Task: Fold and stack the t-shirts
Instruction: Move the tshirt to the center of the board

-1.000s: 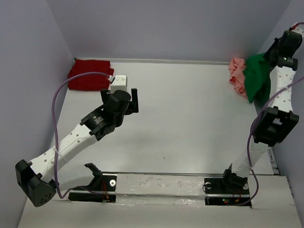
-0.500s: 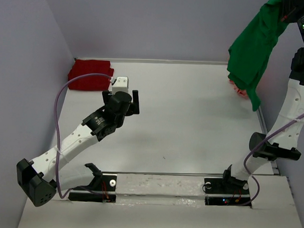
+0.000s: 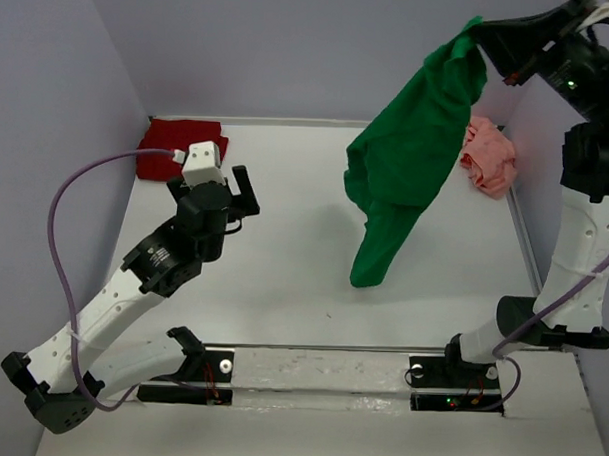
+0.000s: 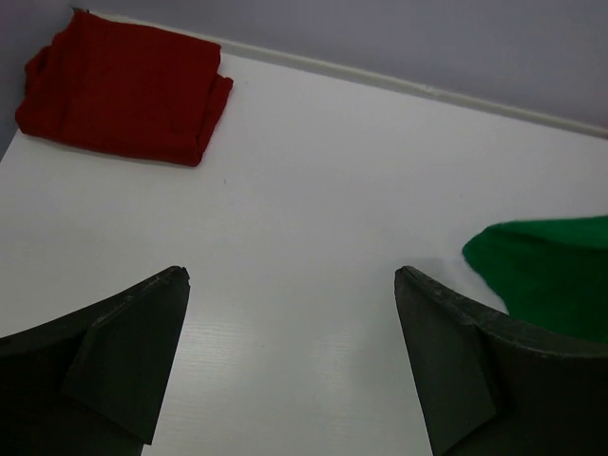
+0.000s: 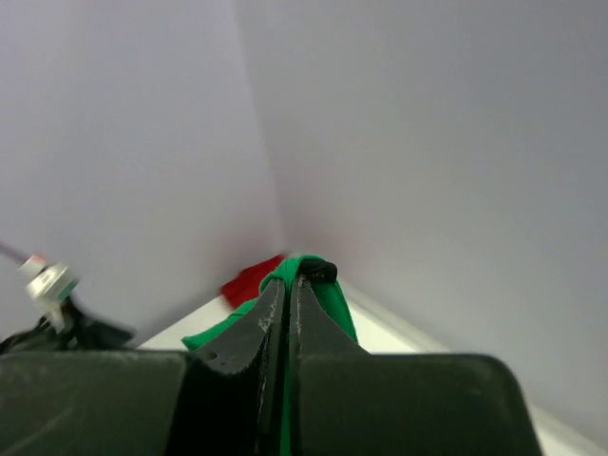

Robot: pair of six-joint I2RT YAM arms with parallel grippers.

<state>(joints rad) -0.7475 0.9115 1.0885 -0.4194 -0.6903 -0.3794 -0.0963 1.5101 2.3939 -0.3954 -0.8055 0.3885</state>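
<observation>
The left arm (image 3: 112,306) and the right arm (image 3: 584,238) have white links and black joints. A thin purple cable (image 3: 53,214) runs along each, and the fingers (image 4: 123,351) are black.

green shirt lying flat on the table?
No, the green t-shirt hangs bunched in the air, pinched at its top by the right gripper.

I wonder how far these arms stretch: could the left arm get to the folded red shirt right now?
Probably yes. The left gripper is open and empty, the red t-shirt lies just ahead of it, and nothing stands between them on the table.
</observation>
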